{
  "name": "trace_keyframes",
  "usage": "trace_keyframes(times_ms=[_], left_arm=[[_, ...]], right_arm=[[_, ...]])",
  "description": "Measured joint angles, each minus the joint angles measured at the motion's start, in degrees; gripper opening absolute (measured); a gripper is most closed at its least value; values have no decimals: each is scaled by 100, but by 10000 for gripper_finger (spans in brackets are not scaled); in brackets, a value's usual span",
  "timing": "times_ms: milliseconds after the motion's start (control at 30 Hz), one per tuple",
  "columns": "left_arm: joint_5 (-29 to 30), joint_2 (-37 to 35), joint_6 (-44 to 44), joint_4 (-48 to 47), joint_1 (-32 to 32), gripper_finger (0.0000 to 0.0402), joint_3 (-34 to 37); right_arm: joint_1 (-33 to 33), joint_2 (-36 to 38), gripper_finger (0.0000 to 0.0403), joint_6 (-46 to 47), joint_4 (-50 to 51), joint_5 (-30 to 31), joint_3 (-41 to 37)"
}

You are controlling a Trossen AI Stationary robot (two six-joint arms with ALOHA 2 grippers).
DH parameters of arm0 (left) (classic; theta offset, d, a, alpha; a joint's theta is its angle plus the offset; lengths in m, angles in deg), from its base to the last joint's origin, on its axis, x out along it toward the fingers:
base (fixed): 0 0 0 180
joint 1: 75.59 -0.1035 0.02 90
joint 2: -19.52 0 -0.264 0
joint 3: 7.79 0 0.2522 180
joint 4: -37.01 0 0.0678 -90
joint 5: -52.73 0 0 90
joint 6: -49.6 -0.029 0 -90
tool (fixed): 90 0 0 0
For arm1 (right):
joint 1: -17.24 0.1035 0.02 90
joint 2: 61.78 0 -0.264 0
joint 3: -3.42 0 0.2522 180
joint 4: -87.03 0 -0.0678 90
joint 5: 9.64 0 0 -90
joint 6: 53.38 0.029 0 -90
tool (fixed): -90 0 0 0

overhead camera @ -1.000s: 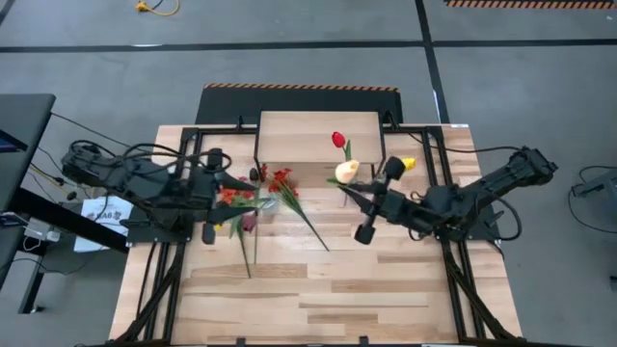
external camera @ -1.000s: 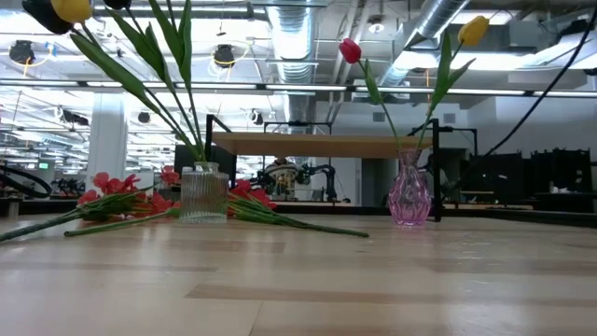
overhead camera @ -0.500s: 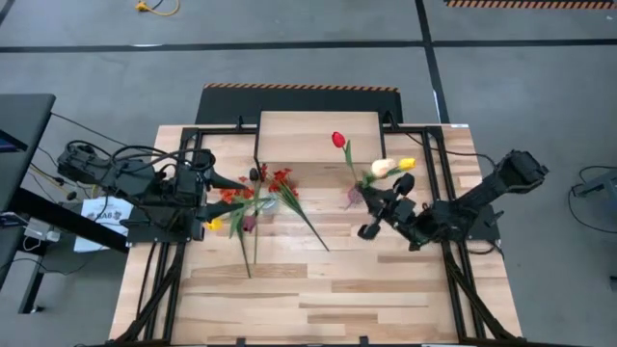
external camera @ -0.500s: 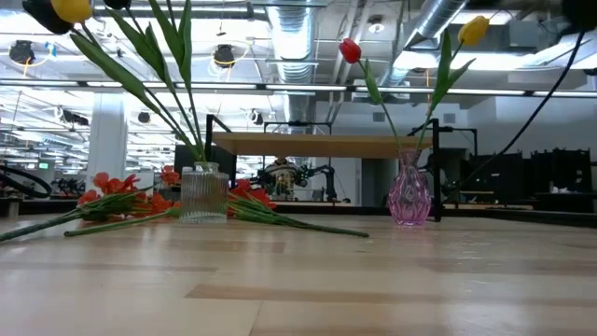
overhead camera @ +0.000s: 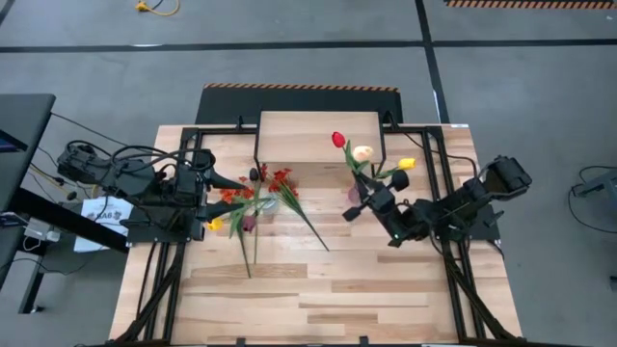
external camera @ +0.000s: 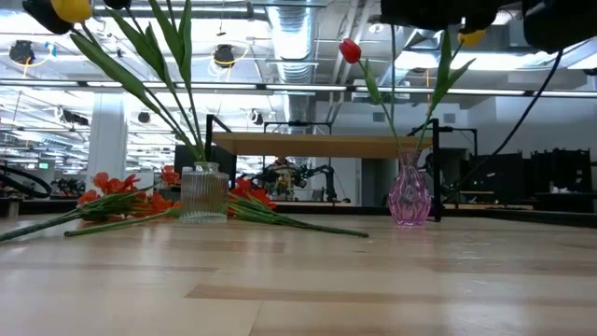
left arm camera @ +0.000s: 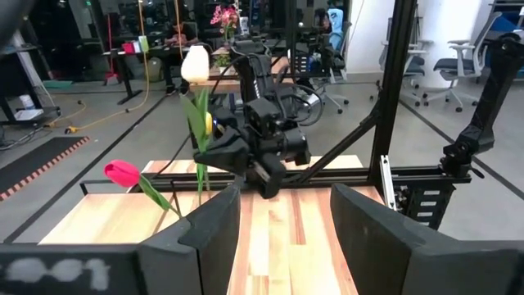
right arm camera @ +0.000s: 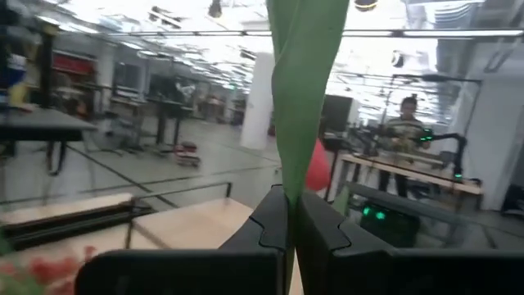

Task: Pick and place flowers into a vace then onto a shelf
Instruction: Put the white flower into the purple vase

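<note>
Right end effector [overhead camera: 359, 190] clamped on cream tulip [overhead camera: 362, 153] stem, above pink vase [external camera: 409, 191]. Left end effector [overhead camera: 214, 180] fingers apart, empty, over flowers [overhead camera: 253, 198] on surface.

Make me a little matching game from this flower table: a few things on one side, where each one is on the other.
Things:
1. cream tulip
2. red tulip
3. red-orange sprays
4. clear ribbed vase

Places:
A. lying flat on the tabletop
B. stem pinched in the right pincer
C. standing in the pink vase
D. upright among the lying sprays

Pairs: 1-B, 2-C, 3-A, 4-D
</note>
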Motion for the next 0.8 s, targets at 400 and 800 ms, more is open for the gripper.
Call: trace_keyframes(times_ms=[400, 800], left_arm=[[-5, 0, 10, -4, 0, 183, 0], [-6, 0, 24, -4, 0, 183, 0]], right_arm=[[-204, 133, 0, -578, 0, 649, 44], [-511, 106, 0, -528, 47, 644, 41]])
